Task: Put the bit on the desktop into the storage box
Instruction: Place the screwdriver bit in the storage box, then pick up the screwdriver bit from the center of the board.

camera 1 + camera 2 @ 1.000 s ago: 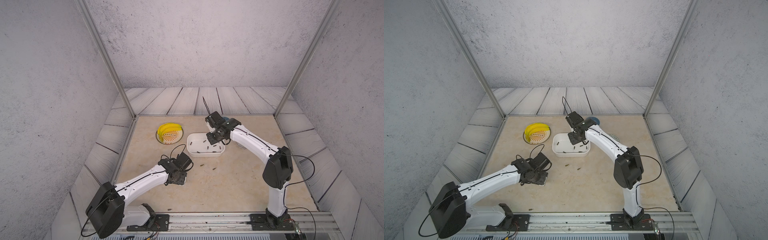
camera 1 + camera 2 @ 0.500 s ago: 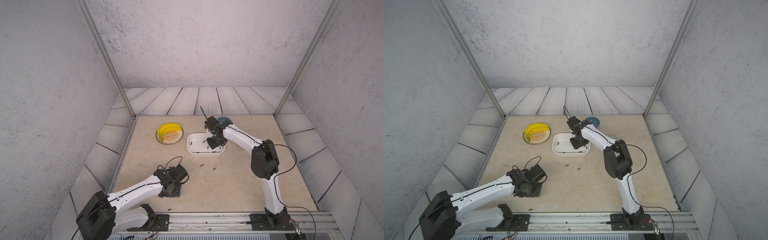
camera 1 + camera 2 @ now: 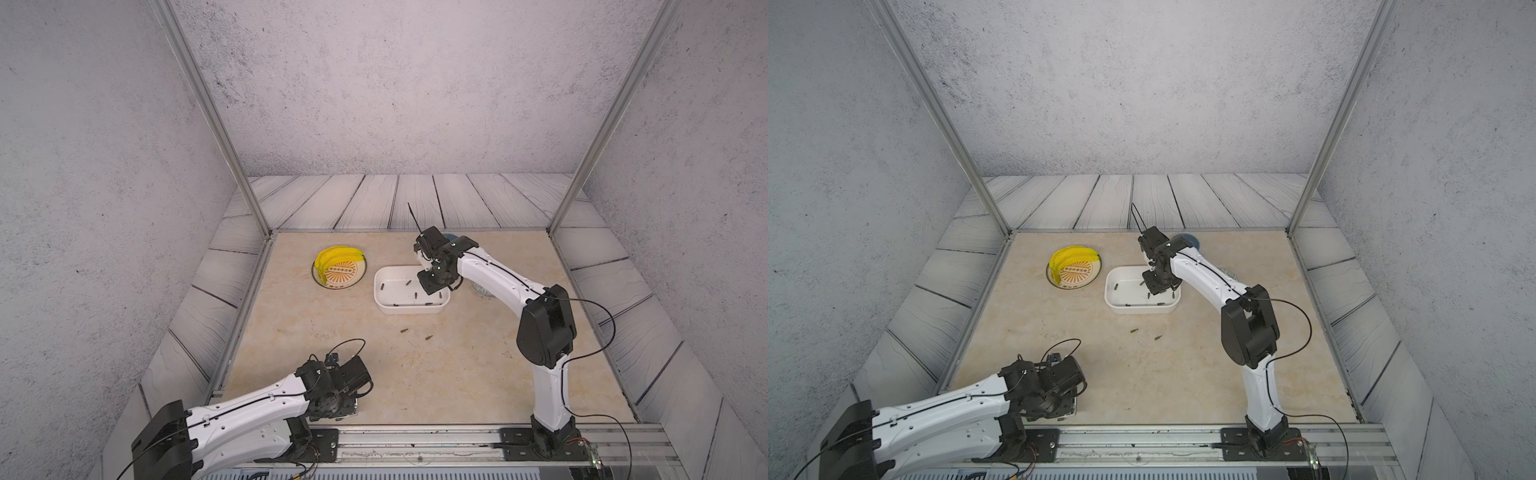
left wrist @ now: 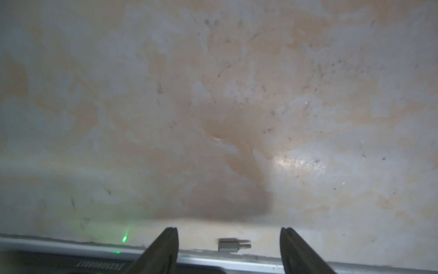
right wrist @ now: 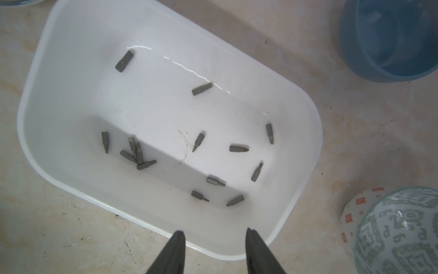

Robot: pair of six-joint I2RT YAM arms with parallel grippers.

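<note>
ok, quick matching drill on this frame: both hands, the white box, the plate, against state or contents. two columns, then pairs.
1 left hand
2 right hand
3 storage box
4 plate

a bananas on it
b open, over the storage box
c open, over a lone bit on the desktop
d many bits inside

Pairs: 1-c, 2-b, 3-d, 4-a

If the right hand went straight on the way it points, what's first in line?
Probably the storage box: the open, empty right hand points down at its near wall, with loose bits on the floor just beyond. Height above the rim is unclear.
</note>
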